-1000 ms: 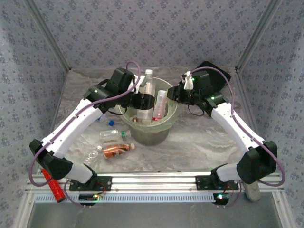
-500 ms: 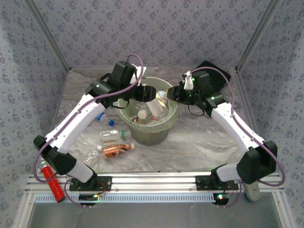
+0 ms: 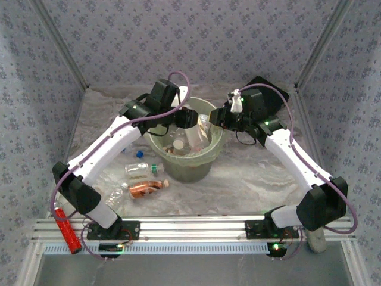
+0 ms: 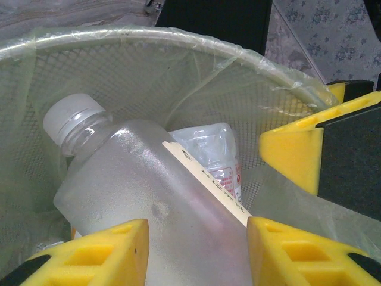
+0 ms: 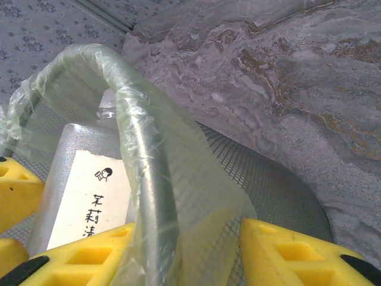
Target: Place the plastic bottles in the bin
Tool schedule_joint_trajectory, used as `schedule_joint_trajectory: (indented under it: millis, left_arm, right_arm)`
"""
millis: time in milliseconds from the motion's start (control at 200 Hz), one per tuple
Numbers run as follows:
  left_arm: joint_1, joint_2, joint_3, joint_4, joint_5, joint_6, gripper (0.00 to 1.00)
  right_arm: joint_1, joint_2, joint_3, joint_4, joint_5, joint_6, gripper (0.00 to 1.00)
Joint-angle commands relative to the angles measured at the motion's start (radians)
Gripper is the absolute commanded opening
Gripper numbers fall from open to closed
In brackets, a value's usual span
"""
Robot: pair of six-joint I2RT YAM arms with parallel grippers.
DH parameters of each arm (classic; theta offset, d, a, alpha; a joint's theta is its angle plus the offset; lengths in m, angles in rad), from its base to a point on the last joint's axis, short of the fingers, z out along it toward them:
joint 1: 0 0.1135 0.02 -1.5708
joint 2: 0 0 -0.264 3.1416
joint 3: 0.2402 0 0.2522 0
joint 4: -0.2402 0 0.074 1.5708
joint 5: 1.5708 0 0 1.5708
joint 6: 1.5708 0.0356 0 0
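The pale-green bin (image 3: pixel 191 170) stands mid-table with bottles (image 3: pixel 196 136) inside. My left gripper (image 3: pixel 191 117) hovers over its open middle, jaws drawn close with nothing between them. Just beyond my left gripper (image 4: pixel 198 238) a frosted white-capped bottle (image 4: pixel 131 179) leans inside the bin's mesh wall (image 4: pixel 149 71). My right gripper (image 3: pixel 219 119) is part open astride the right rim. In the right wrist view the lined rim (image 5: pixel 134 119) passes between the fingers of my right gripper (image 5: pixel 187 238), and a white-labelled bottle (image 5: pixel 83 179) stands behind it. Four more bottles (image 3: pixel 143 169), (image 3: pixel 146 188), (image 3: pixel 116 195) lie on the table to the bin's left.
A red cylinder (image 3: pixel 66 229) lies beside the left arm's base. A flat black box (image 3: pixel 271 95) sits at the back right behind my right gripper. Patterned walls close in the table on three sides. A blue-capped bottle lies left of the bin.
The white-capped bottle that stood upright at my left gripper has tipped over in the bin. My left gripper has moved toward the far rim and its jaws have drawn together. The right arm is still.
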Motion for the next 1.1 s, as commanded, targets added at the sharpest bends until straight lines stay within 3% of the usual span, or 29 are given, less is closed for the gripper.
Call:
schedule_joint_trajectory:
  millis: [0, 165, 295, 495, 630, 690, 920, 1099]
  left_arm:
    - [-0.02, -0.006, -0.033, -0.007, 0.043, -0.008, 0.46]
    - [-0.02, -0.049, 0.022, 0.009, 0.041, 0.011, 0.57]
    - [-0.011, -0.086, 0.071, -0.025, 0.013, 0.019, 0.58]
    - [0.032, -0.185, 0.075, -0.148, -0.099, 0.006, 0.67]
    - [0.143, -0.297, -0.018, -0.198, -0.134, -0.029, 0.73]
    - [0.234, -0.344, -0.079, -0.202, -0.129, -0.045, 0.75]
    - [0.617, -0.42, -0.435, 0.003, 0.056, -0.275, 0.8]
    - [0.712, -0.309, -0.577, 0.187, 0.088, -0.528, 0.84]
  right_arm:
    - [0.012, 0.007, 0.022, -0.012, 0.0, -0.009, 0.46]
    - [0.013, 0.003, 0.025, 0.002, 0.001, -0.001, 0.47]
    - [0.015, 0.003, 0.045, -0.003, 0.004, -0.009, 0.49]
    - [0.012, 0.016, 0.052, 0.002, -0.004, -0.012, 0.5]
    - [0.012, 0.027, 0.053, 0.007, -0.012, -0.017, 0.5]
    - [0.01, 0.03, 0.054, 0.011, -0.018, -0.019, 0.5]
    - [0.009, 0.036, 0.053, 0.011, -0.028, -0.022, 0.5]
    - [0.004, 0.024, 0.046, 0.0, -0.022, -0.028, 0.5]
